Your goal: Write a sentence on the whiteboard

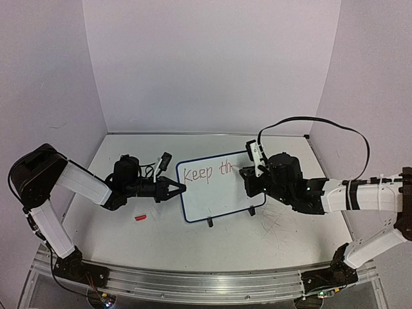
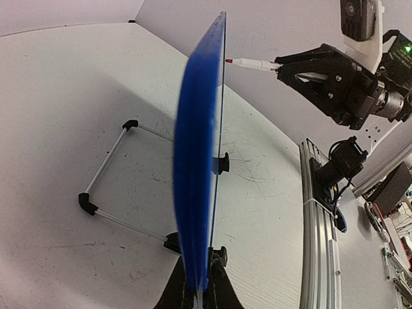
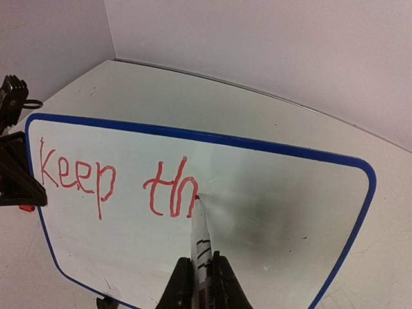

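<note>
WRITING IN PROGRESS: Mid-worktop (image 1: 193,248), the whiteboard (image 1: 222,196) stands propped on its wire stand (image 2: 109,170), face tilted toward 6 o'clock, two black clip feet (image 1: 209,223) at its lower rim. The left jaws are clamped on the board's 9 o'clock rim, one finger on each side of the blue edge. From the left wrist the board shows edge-on, rising straight up from btwn them. The right jaws reach in from 3 o'clock & are closed on a marker (image 3: 201,235), its tip touching the board just at 3 o'clock of the last red stroke, abt halfway up it. The sentence (image 3: 116,183) reads only "Keep th", on the top line, from the 9 o'clock side to abt mid-board. Blank board lies at 3 o'clock of the tip & across the lower half. Bare, scratched worktop opens at 6 o'clock of the board. The back wall (image 1: 212,64) sits well apart at 12 o'clock. A small red piece (image 1: 140,219) lies on the worktop at abt 8 o'clock of the board, near the left jaws but apart from them.
</note>
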